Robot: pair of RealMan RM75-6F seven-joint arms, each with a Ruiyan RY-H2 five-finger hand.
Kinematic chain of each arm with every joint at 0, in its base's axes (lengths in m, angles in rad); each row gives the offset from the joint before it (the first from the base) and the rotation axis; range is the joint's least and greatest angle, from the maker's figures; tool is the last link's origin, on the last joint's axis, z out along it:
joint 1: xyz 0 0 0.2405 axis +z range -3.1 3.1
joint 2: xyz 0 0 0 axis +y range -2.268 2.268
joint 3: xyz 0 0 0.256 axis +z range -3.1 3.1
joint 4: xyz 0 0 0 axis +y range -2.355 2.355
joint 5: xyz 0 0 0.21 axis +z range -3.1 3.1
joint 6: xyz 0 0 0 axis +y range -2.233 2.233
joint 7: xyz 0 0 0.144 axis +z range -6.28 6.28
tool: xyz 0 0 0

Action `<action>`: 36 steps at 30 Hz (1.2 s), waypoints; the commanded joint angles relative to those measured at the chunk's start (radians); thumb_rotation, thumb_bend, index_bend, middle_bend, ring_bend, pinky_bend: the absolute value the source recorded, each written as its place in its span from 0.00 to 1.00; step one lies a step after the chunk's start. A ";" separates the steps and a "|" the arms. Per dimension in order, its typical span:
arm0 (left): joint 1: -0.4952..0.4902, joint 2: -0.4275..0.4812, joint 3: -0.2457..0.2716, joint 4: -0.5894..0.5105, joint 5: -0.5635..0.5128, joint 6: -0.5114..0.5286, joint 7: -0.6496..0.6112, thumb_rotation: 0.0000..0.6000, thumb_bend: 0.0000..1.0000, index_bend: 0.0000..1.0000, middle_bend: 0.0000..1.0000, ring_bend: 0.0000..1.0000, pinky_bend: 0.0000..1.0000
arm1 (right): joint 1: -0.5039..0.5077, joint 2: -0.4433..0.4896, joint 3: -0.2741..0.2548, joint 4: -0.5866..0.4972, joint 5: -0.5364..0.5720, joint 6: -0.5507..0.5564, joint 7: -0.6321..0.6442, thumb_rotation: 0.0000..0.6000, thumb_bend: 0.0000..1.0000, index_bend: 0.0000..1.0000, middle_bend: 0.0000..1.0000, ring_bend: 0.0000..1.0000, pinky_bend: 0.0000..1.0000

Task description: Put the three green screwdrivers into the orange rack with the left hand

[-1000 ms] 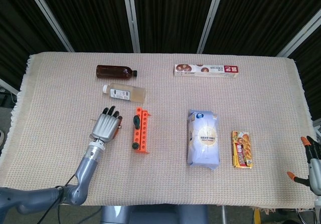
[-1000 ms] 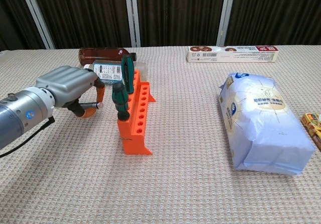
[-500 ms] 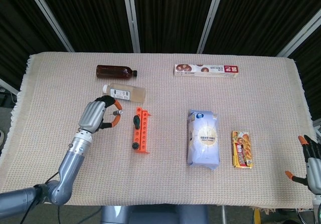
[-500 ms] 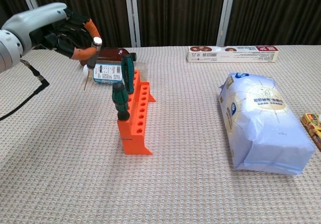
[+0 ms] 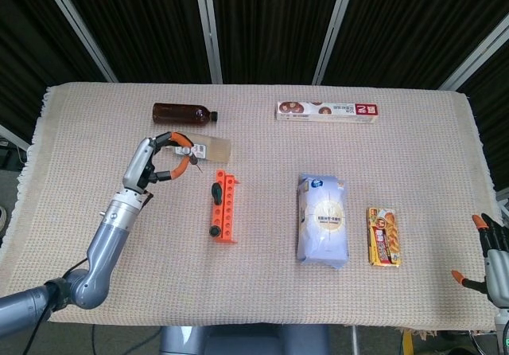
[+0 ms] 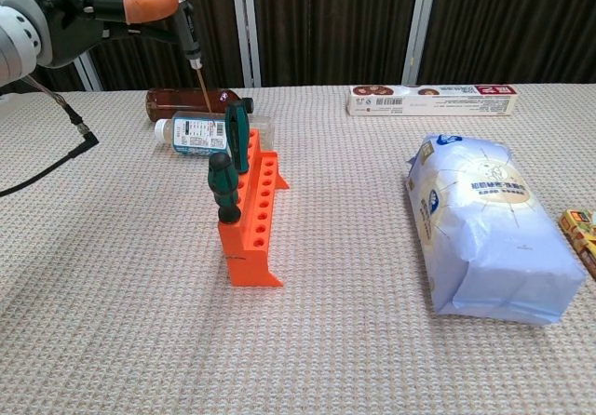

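Overhead, the left hand [image 6: 112, 1] pinches a green screwdriver [image 6: 189, 38] nearly upright, tip pointing down beside the orange rack [image 6: 251, 215].

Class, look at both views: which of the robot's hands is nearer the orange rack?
The left. The left hand holds a screwdriver raised just beside the orange rack; the right hand sits at the table's far right edge.
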State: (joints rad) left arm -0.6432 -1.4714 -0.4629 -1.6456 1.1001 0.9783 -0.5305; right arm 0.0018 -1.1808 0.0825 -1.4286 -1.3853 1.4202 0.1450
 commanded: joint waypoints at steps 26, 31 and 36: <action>-0.077 -0.054 -0.015 0.073 -0.048 -0.077 -0.060 1.00 0.55 0.70 0.38 0.21 0.27 | -0.006 0.002 0.001 0.005 0.017 -0.006 0.004 1.00 0.00 0.00 0.00 0.00 0.00; -0.081 -0.052 -0.017 0.075 -0.055 -0.077 -0.054 1.00 0.55 0.70 0.38 0.21 0.27 | -0.004 0.001 0.002 0.007 0.018 -0.011 0.004 1.00 0.00 0.00 0.00 0.00 0.00; -0.084 -0.053 -0.015 0.081 -0.063 -0.079 -0.048 1.00 0.55 0.70 0.38 0.21 0.27 | -0.003 0.000 0.002 0.007 0.020 -0.014 0.003 1.00 0.00 0.00 0.00 0.00 0.00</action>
State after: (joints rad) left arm -0.7272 -1.5238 -0.4785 -1.5652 1.0378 0.8995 -0.5797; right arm -0.0013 -1.1802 0.0844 -1.4219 -1.3653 1.4066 0.1480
